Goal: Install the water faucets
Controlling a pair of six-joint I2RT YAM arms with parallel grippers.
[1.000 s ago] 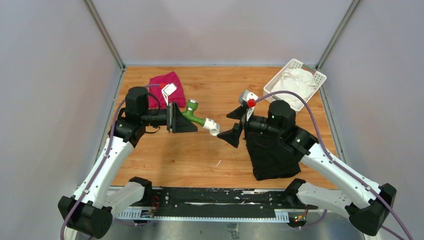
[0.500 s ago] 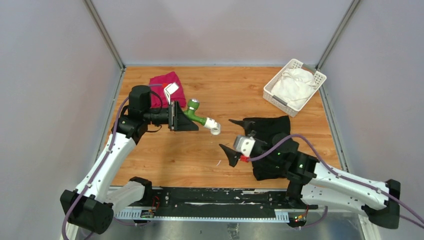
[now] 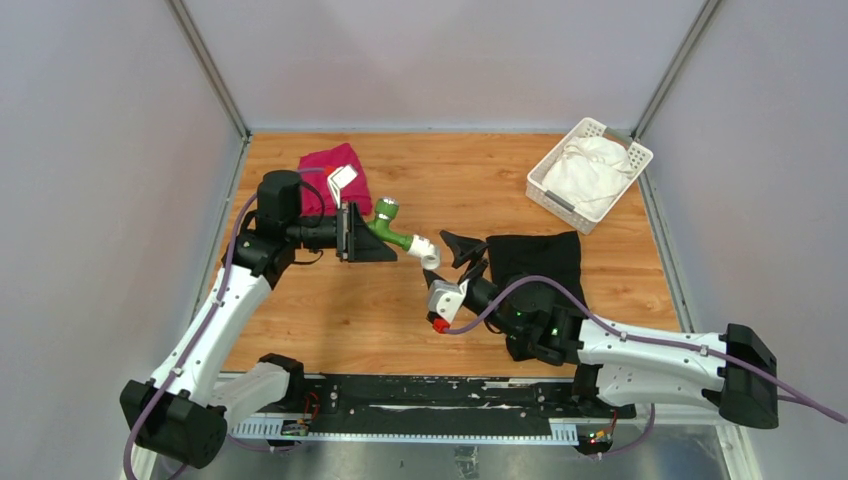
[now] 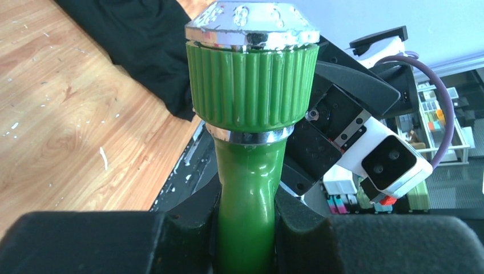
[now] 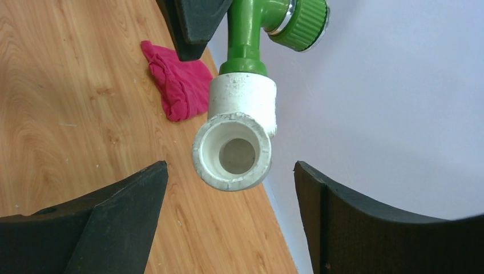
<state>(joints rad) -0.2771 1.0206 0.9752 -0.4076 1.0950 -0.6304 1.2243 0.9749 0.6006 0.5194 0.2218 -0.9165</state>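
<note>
My left gripper is shut on the stem of the green tap and holds it above the table, round knob toward the back. In the left wrist view the pads clamp the green stem below the ribbed knob. The white pipe fitting sits on the tap's end. My right gripper is open and empty, just right of the fitting. In the right wrist view the fitting's open mouth faces me, just beyond my spread fingers, not touching them.
A red cloth lies at the back left behind the left gripper. A black cloth lies under my right arm. A white basket holding a white cloth stands at the back right. Metal frame posts stand at the back corners.
My right arm has swung round, so its open jaws now face the white fitting from the near right. The left gripper with the tap has barely moved.
</note>
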